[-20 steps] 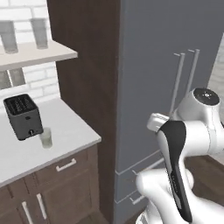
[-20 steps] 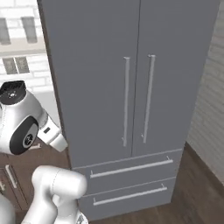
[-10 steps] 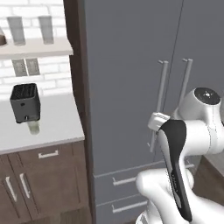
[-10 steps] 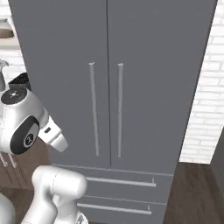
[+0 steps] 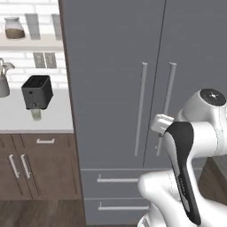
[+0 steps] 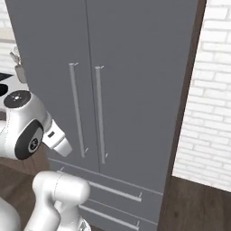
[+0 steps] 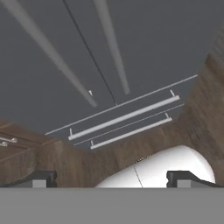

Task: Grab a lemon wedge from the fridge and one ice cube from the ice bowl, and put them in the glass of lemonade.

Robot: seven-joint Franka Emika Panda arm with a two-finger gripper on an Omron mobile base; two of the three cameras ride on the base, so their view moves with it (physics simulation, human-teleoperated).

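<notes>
The tall grey fridge (image 5: 111,66) stands straight ahead with both doors shut, its two slim handles (image 5: 141,108) side by side at the middle seam. It also shows from the right (image 6: 140,67). The lemon wedge is hidden behind the doors. The glass of lemonade (image 5: 36,115) sits on the white counter (image 5: 15,123) at left, just in front of the black toaster (image 5: 37,91). The ice bowl and ice cube are out of view. My gripper (image 7: 113,180) is open and holds nothing. It points down at the fridge's two drawers (image 7: 124,118) and the wood floor.
A shelf (image 5: 26,42) above the counter carries a jar and two tall grey glasses. A grey crock of utensils stands at the far left. Brown cabinets (image 5: 35,164) sit under the counter. A white brick wall (image 6: 207,103) flanks the fridge on the right.
The whole picture has shifted: the base has moved, so the fridge now faces me squarely and the counter has slid to the left. The arm holds the same folded pose.
</notes>
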